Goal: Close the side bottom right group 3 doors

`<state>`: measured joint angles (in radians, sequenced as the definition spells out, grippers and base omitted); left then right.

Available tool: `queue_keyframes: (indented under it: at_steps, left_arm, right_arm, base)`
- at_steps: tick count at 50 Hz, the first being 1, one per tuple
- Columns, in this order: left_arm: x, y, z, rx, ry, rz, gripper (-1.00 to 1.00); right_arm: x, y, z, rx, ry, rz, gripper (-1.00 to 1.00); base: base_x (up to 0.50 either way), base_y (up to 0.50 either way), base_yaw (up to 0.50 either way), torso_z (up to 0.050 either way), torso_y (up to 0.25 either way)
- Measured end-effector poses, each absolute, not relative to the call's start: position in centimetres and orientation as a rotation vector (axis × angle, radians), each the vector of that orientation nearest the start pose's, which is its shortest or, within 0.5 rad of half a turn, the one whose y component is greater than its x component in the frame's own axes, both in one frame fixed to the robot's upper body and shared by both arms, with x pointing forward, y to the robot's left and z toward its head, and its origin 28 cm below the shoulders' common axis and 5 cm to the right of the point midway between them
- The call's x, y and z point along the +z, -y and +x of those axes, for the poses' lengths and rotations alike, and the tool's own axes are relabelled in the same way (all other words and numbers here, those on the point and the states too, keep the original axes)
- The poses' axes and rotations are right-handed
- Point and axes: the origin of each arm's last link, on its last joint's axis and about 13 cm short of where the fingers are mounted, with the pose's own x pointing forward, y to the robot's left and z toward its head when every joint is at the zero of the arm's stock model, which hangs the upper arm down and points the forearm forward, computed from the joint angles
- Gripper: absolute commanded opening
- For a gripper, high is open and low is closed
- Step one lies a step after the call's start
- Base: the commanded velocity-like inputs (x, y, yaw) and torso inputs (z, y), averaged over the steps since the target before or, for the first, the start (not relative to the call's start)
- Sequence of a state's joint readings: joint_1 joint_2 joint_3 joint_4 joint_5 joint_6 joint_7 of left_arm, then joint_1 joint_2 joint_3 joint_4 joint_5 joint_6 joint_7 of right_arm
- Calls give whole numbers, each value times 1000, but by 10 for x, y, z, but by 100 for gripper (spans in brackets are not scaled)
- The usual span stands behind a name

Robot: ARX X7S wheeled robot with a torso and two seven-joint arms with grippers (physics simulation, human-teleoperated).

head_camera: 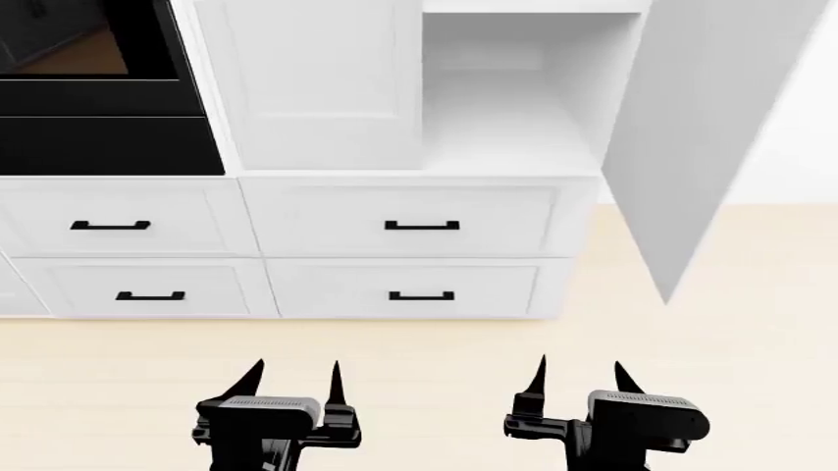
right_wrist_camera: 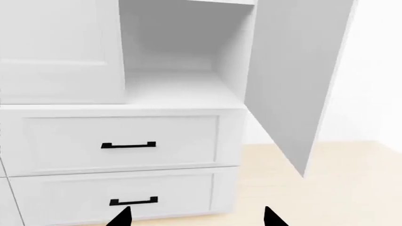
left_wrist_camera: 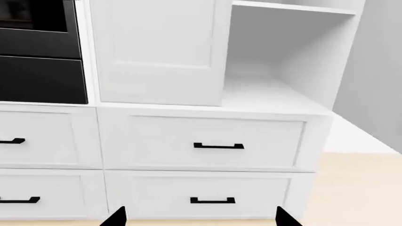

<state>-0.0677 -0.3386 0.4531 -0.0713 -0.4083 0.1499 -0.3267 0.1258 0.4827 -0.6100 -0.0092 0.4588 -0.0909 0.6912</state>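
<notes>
The right gripper [head_camera: 578, 378] hangs low over the floor [head_camera: 733, 392] with its 2 fingers spread and nothing between them; the left gripper [head_camera: 290, 381] sits beside it, likewise spread and empty. From the right gripper outward, the open door [head_camera: 707, 128] lies ahead, above and a little to the right, well apart from the fingertips. It is a tall white panel with its long axis upright, swung out from the cabinet's right edge so that its inner face looks left across the bare compartment [head_camera: 511, 98] and its free edge points toward the robot. In the right wrist view the same door [right_wrist_camera: 295, 80] stands to one side of the open compartment, above the 2 drawers [right_wrist_camera: 125, 141]. The left door [head_camera: 314, 78] of the pair looks already shut, flush beside the oven [head_camera: 92, 88]. The right arm is clearly the nearer, by my judgement: the panel hangs on its side, while the left gripper faces the shut door. Closing it probably calls for raising the right gripper, getting to the panel's outer face and sweeping it leftward toward the cabinet front. No handle shows on the open door from here.
</notes>
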Motion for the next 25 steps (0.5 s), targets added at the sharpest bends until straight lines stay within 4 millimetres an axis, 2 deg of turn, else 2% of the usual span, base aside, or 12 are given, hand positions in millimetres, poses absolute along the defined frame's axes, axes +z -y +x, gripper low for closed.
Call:
queue_keyframes:
  at_steps: [25]
  left_arm:
    - [6,-204,206,-66,-25,-64,100]
  right_arm:
    - [17,103,205,-146,-44,-46,100]
  base:
    - [0,-500,0,0,0]
